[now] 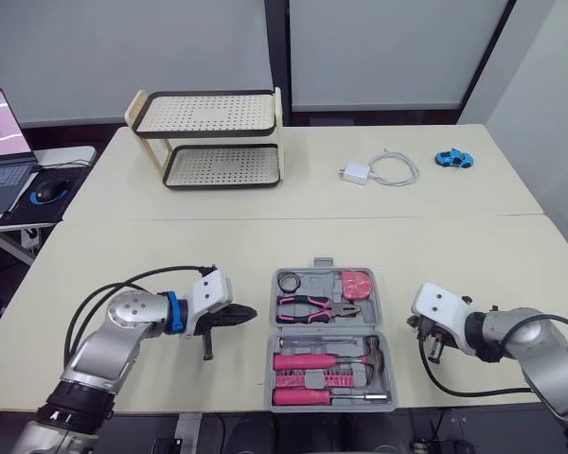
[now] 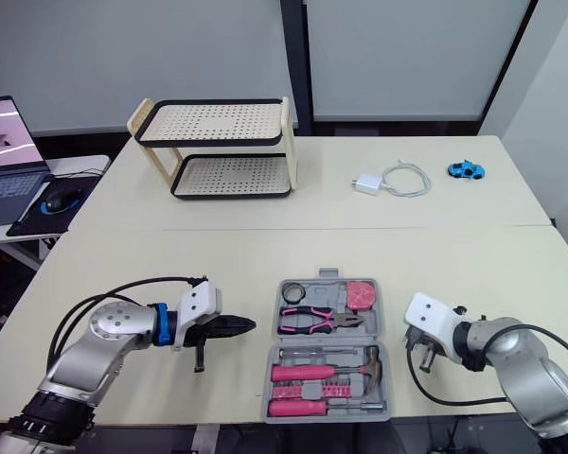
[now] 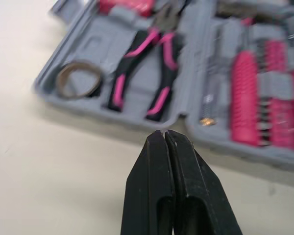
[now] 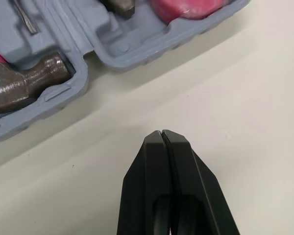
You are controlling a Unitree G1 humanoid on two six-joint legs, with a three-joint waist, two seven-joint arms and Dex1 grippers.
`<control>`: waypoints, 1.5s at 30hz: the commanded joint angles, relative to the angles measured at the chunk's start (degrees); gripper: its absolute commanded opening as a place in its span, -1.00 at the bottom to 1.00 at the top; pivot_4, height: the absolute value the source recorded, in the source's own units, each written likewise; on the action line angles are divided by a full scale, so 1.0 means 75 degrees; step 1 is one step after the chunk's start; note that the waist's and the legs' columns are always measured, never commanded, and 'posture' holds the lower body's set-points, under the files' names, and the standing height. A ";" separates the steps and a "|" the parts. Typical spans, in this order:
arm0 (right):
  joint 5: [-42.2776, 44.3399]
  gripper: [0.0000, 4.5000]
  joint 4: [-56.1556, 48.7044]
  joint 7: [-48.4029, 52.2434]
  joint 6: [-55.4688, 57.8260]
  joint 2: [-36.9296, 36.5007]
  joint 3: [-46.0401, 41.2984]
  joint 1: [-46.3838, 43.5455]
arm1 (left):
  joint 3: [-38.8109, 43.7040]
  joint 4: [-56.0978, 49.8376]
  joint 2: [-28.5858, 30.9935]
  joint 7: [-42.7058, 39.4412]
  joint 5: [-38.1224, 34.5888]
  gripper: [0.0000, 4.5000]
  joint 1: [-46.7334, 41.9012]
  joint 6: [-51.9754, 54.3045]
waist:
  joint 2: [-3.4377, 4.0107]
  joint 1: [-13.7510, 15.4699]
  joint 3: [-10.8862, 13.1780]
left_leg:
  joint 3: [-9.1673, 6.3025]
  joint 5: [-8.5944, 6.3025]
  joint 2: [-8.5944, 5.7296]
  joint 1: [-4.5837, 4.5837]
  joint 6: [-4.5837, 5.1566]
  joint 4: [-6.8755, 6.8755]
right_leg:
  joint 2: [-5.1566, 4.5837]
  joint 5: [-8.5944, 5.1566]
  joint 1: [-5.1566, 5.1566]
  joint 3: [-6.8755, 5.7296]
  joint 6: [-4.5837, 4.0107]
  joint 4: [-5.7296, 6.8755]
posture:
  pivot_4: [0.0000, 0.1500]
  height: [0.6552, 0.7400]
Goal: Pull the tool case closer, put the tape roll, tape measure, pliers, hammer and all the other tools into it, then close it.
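My left fingers (image 3: 154, 166) and right fingers (image 4: 152, 166) are clenched on nothing, at nine and three o'clock of the open tool case (image 1: 314, 280). It looks like rigid plastic, heavy now it is loaded, so I'd hook its twelve o'clock rim.

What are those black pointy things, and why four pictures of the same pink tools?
They are a robot's grippers: two black fingers on each arm, for pinching. Two pictures come from cameras in its head, looking down at the table. Two come from its wrists, right behind the left gripper and the right gripper. Both are shut and hold nothing. The open grey tool case holds pliers, a tape roll, a pink tape measure and a hammer. Behind it stand a shelf rack, a charger and a blue toy car.
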 commanded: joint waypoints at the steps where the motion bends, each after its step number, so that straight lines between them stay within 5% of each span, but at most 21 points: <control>1: 0.0466 -0.99 -0.0451 -0.0149 -0.0302 0.0267 -0.0635 0.0270 | -0.0522 -0.0772 -0.0101 -0.0466 -0.0193 -1.00 -0.0041 -0.0060 | 0.0002 0.0001 -0.0001 | 0.0001 0.0000 0.0000 0.0002 0.0000 -0.0001 | 0.0000 0.0000 0.0000 0.0001 0.0000 0.0000 | 1.00 1.00; 10: 0.0952 -0.99 -0.0408 -0.0372 0.0089 0.0497 -0.0762 0.0223 | -0.1745 0.0198 -0.1168 0.0041 0.1029 -1.00 -0.0442 -0.1147 | -0.0001 0.0002 0.0001 | 0.0014 0.0000 -0.0003 0.0006 0.0001 0.0006 | 0.0013 0.0000 0.0009 -0.0005 0.0000 0.0005 | 1.00 1.00; 45: 0.1174 -0.99 -0.0345 -0.0664 0.0358 0.0387 -0.0642 0.0098 | -0.2774 0.1042 -0.1622 -0.0038 0.2041 -1.00 -0.0489 -0.2358 | -0.0001 -0.0007 0.0000 | 0.0016 0.0000 -0.0005 0.0005 0.0001 0.0007 | 0.0010 0.0000 0.0009 -0.0004 0.0000 0.0005 | 1.00 1.00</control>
